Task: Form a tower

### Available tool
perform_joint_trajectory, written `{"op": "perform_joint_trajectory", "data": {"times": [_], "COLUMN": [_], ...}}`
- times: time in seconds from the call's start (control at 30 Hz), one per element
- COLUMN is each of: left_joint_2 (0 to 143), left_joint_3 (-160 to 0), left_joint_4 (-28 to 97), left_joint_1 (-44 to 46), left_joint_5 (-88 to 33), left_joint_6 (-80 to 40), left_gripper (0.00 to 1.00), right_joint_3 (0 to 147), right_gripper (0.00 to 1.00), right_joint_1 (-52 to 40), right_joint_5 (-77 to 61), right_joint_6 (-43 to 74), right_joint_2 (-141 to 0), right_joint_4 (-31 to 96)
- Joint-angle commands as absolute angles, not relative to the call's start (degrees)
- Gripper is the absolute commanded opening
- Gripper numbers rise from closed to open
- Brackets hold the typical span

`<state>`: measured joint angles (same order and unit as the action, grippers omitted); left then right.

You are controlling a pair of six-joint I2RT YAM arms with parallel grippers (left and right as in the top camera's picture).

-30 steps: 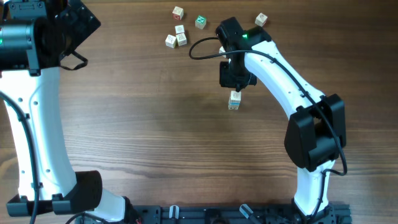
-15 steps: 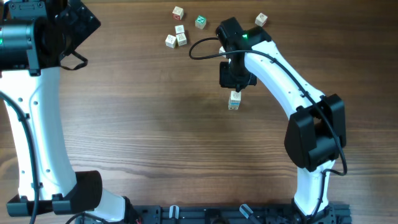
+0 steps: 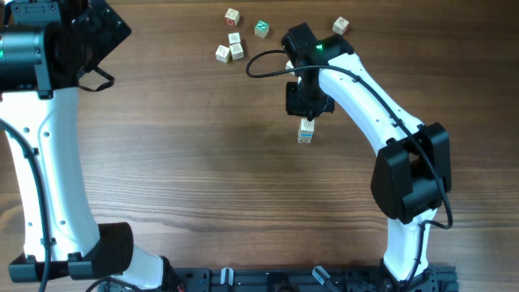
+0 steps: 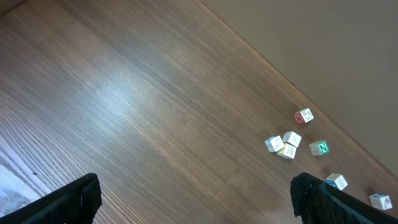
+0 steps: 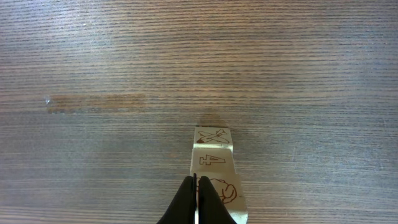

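The tower (image 3: pixel 305 130) stands mid-counter (image 3: pixel 186 170), with my right pincer (image 5: pixel 194 184) directly above its top. Behind it, towards the far edge, five loose cubes (image 3: pixel 236 51) lie clustered to the left of my right arm. One lone cube (image 3: pixel 340 26) lies to its right. My left pincer (image 4: pixel 196 202) hangs over the far left corner, well apart from everything.

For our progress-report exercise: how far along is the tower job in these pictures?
Done: a tower of seemingly three cubes stands mid-table. In hand: nothing; the right hand is shut and empty, by the tower's top. To do: several loose cubes lie at the table's far side, a green one among them, not yet stacked.
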<state>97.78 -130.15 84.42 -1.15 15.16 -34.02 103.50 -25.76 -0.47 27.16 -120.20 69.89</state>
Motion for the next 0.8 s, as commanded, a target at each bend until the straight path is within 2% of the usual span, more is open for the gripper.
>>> {"op": "perform_joint_trajectory", "data": {"times": [0.0,0.77], "left_joint_2": [96.75,96.75], "left_joint_3": [-130.74,-130.74], "left_joint_4": [84.31,84.31], "left_joint_1": [-1.41,-1.41], "left_joint_5": [16.1,16.1], "left_joint_6": [-34.81,-34.81], "left_gripper": [1.0,1.0], "right_joint_3": [102.98,102.98], "right_gripper": [0.05,0.05], "right_joint_1": [-25.85,-25.85], "right_joint_5": [-1.58,-2.66], "right_joint_6": [26.94,26.28], "right_joint_2": [-118.93,-118.93], "right_joint_4": [70.19,70.72]}}
